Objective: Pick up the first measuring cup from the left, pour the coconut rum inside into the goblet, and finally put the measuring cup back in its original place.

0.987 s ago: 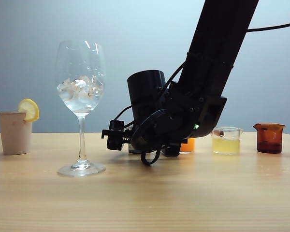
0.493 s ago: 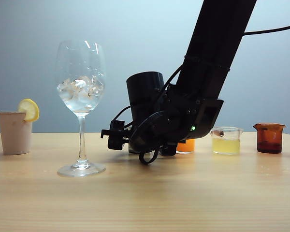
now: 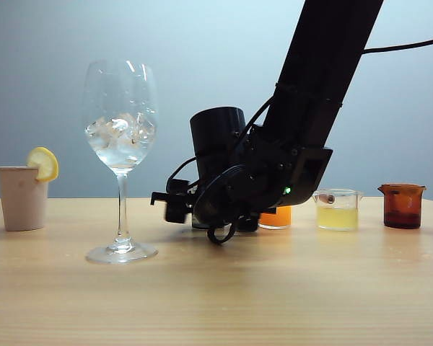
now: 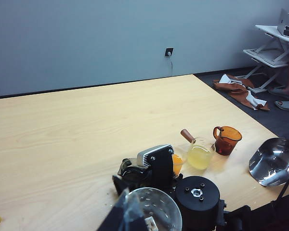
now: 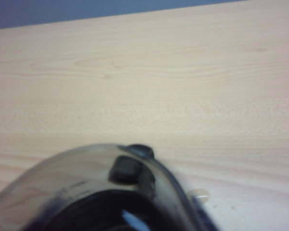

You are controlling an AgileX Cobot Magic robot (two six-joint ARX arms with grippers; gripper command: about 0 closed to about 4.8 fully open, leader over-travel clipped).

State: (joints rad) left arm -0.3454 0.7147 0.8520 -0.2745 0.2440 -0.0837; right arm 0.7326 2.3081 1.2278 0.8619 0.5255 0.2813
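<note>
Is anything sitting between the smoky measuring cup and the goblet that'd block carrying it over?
Nothing visible does. The right gripper is low at the measuring cup, and only bare table lies between it and the goblet to the left in the exterior view. The left gripper is out of view.

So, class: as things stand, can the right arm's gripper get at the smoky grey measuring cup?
Probably yes. The right gripper is low at the table beside the goblet, and the measuring cup shows close up at the bottom left of the right wrist view. Nothing seems in between, though the arm hides the cup from outside.
</note>
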